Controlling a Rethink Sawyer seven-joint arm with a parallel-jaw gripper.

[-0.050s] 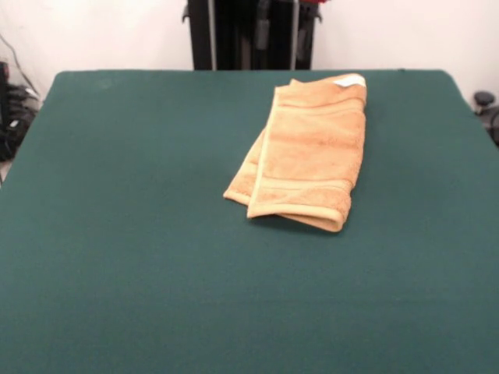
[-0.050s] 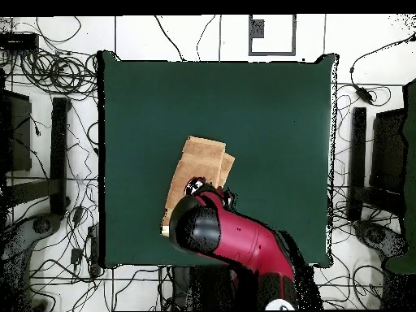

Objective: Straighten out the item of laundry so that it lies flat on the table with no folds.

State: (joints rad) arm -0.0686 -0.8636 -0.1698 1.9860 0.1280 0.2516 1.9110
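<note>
The item of laundry (image 1: 308,152) is an orange-tan towel folded over on itself into a long strip, right of centre towards the far side of the green table (image 1: 132,234). A lower layer sticks out along its left side, and a small white tag (image 1: 349,79) shows at its far corner. In the overhead view the towel (image 2: 201,162) lies left of centre on the table (image 2: 276,122), with the red and black arm (image 2: 236,236) covering the end nearest the robot's base. The gripper (image 2: 195,188) shows only as a dark tip at the arm's end. The front view shows its dark fingers at the top edge, against the black pedestal.
The black pedestal (image 1: 249,35) stands behind the table's far edge. Around the table lie tangled cables (image 2: 49,73) on a white floor, with black stands (image 2: 58,154) on the left and dark equipment (image 2: 382,162) on the right.
</note>
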